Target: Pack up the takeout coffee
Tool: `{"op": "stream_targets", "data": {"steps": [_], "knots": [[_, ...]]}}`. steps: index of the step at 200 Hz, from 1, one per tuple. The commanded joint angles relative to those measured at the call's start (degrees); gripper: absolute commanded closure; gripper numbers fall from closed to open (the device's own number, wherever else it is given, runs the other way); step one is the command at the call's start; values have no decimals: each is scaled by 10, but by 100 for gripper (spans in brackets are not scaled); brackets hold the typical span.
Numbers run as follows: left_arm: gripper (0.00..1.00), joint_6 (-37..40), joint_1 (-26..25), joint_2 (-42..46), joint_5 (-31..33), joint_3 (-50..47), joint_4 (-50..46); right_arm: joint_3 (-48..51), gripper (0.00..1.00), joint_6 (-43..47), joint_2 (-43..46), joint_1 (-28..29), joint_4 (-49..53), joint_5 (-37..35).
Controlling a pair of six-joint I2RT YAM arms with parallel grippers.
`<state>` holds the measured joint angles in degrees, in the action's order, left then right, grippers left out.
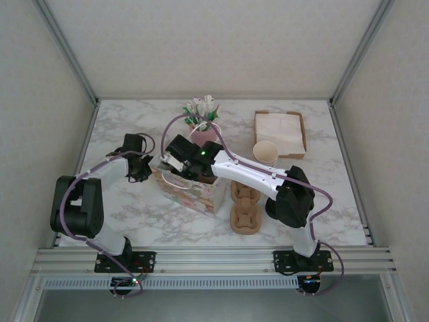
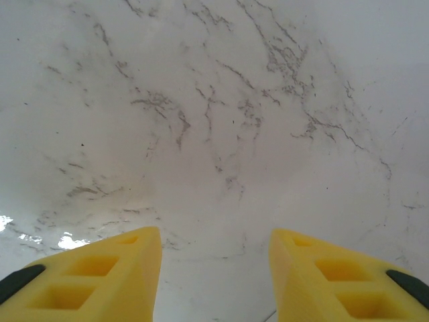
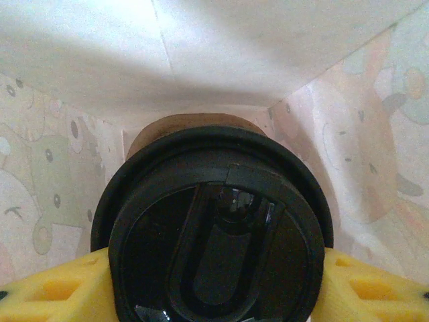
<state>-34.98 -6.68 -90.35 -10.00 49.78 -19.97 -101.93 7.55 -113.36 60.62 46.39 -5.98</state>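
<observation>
My right gripper [image 3: 214, 298] is clamped on the takeout coffee [image 3: 214, 228], 2 yellow fingers [image 3: 47, 292] squeezing its sides. It's down inside the patterned paper bag [image 1: 194, 194] mid-table, and I can't tell if it's touching bottom. My left gripper [image 2: 214, 268] hangs spread open over the bare marble table [image 2: 201, 100], just left of the bag.

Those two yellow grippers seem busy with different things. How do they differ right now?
The left gripper is open and empty; the right gripper is shut on the coffee, a finger on each side. The left gripper hangs over the marble table; the right gripper has the patterned walls of the bag around it. Both have yellow fingers.
</observation>
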Motion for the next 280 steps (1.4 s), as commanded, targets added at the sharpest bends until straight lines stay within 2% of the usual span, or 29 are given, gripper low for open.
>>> {"op": "stream_targets", "data": {"steps": [1, 124, 162, 192, 219, 258, 280], "knots": [[54, -1, 1, -7, -9, -4, 0, 31, 53, 15, -16, -3, 54, -15], [54, 0, -2, -9, -3, 1, -6, 81, 53, 14, -108, 10, 141, -35], [54, 0, -4, -3, 1, 5, -13, 69, 51, 7, -104, 9, 136, -41], [54, 1, -4, 6, 0, 9, -23, 9, 44, -15, -65, 4, 132, -34], [54, 1, -4, 20, 2, 11, -31, -59, 27, -40, -37, 3, 135, -23], [53, 0, -5, 28, 3, 15, -39, -140, 10, -63, -24, 3, 146, -29], [53, -2, -7, 25, 3, 17, -38, -171, 5, -72, -18, 3, 153, -33]]}}
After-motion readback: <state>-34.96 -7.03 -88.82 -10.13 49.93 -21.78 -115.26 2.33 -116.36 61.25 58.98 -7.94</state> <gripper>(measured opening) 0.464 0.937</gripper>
